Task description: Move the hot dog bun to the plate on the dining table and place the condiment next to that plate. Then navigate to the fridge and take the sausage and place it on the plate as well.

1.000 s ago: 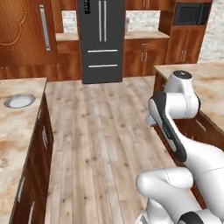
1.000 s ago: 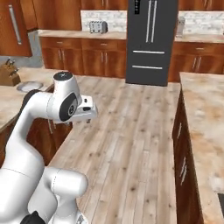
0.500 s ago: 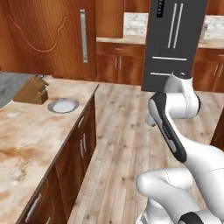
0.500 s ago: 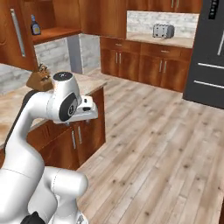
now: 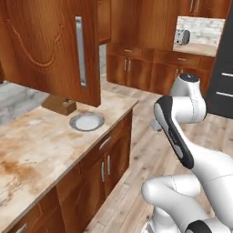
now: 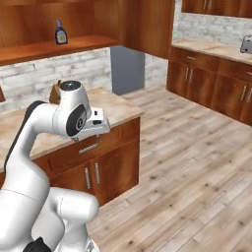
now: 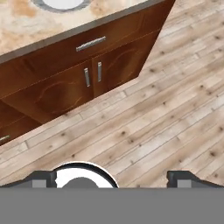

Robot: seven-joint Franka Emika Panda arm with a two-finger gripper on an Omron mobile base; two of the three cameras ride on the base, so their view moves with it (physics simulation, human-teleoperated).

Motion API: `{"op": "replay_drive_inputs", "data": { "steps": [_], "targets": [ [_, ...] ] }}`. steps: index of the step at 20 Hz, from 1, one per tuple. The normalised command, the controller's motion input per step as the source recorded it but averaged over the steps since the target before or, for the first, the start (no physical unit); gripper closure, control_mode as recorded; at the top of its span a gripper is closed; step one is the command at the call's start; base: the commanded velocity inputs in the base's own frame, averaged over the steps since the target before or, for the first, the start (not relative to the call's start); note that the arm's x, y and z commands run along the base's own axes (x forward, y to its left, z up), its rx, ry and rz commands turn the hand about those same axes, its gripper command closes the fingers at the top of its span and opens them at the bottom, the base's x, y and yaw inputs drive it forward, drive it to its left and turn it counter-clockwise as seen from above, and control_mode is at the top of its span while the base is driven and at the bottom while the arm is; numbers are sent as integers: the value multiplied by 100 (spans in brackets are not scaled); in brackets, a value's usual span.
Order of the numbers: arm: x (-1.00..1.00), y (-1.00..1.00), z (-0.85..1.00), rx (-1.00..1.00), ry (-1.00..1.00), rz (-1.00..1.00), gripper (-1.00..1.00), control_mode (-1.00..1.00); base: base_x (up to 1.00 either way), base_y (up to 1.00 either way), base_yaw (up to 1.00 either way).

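Note:
The condiment [image 6: 61,32], a dark bottle with a pale cap and a yellowish label, stands upright on a wooden shelf [image 6: 44,49] above the brick wall, far beyond the arm. My gripper [image 7: 111,180] is open and holds nothing; it points down at the plank floor beside the counter's cabinet doors. From the right base view the gripper [image 6: 94,139] hangs in front of the counter's edge. A dark strip of the fridge [image 5: 225,82] shows at the right edge of the left base view. The hot dog bun, the blue plate and the sausage are out of view.
A beige, rust-stained counter [image 5: 41,145] on brown cabinets runs along my left and carries a grey-rimmed whitish plate [image 5: 86,121] and a wooden knife block [image 5: 60,104]. A tall wooden cabinet door [image 5: 68,45] rises behind it. A toaster [image 5: 183,36] sits on the far counter. Open plank floor [image 6: 197,162] lies to the right.
The base has turned left, so the whole scene has slid right: the fridge has gone to the picture's edge and the counter with the whitish plate has come close. The arm's pose is unchanged.

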Motion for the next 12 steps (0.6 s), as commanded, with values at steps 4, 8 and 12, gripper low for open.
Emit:
{"op": "replay_drive_inputs", "data": {
  "steps": [4, 8, 12],
  "targets": [
    [0, 0, 0, 0, 0, 0, -100, 100, 75, -37, 57],
    [0, 0, 0, 0, 0, 0, -100, 100, 65, -37, 58],
    [0, 0, 0, 0, 0, 0, -100, 100, 67, -24, 56]
  ]
}}
